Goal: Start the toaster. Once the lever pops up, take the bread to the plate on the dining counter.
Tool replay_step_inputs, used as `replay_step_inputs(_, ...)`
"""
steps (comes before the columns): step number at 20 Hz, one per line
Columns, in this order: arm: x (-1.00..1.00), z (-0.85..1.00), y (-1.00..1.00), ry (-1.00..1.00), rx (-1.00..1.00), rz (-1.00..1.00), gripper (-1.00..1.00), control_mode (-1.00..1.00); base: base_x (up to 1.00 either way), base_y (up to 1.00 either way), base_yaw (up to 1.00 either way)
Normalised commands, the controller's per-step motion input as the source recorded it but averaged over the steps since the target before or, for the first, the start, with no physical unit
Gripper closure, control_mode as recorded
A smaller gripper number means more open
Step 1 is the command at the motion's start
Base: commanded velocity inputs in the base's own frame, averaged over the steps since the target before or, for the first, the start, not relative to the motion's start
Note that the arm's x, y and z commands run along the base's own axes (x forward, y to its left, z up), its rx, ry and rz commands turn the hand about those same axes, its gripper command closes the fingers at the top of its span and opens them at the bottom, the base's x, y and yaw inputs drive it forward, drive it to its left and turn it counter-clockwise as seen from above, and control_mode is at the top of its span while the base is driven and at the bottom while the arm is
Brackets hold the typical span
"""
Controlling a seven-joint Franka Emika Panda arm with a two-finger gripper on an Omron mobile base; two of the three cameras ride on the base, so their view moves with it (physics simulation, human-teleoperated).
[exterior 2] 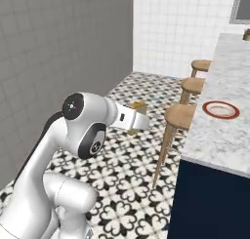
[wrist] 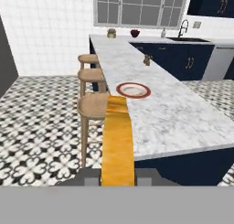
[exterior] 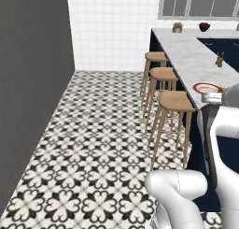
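Golden-tan, the bread (wrist: 118, 141) sits clamped in my pincer (wrist: 118, 173), held out edge-on toward the counter (wrist: 183, 113) so I can carry it over the stools (wrist: 93, 106) to the red-rimmed plate (wrist: 133, 90) beyond.

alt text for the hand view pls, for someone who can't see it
A golden-tan slice of bread held in the gripper juts up the middle of the view, toward a red-rimmed plate on a long marble dining counter. Three wooden stools line the counter's left side over patterned floor tiles.
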Motion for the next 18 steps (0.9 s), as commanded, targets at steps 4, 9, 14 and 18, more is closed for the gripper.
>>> replay_step_inputs(4,0.00,0.00,0.00,0.00,0.00,0.00,1.00,1.00,1.00,1.00,-0.64)
replay_step_inputs(9,0.00,0.00,0.00,0.00,0.00,0.00,1.00,1.00,1.00,0.99,-0.66)
replay_step_inputs(14,0.00,0.00,0.00,0.00,0.00,0.00,1.00,1.00,1.00,0.98,-0.68)
replay_step_inputs(18,0.00,0.00,0.00,0.00,0.00,0.00,1.00,1.00,0.98,0.87,-0.69)
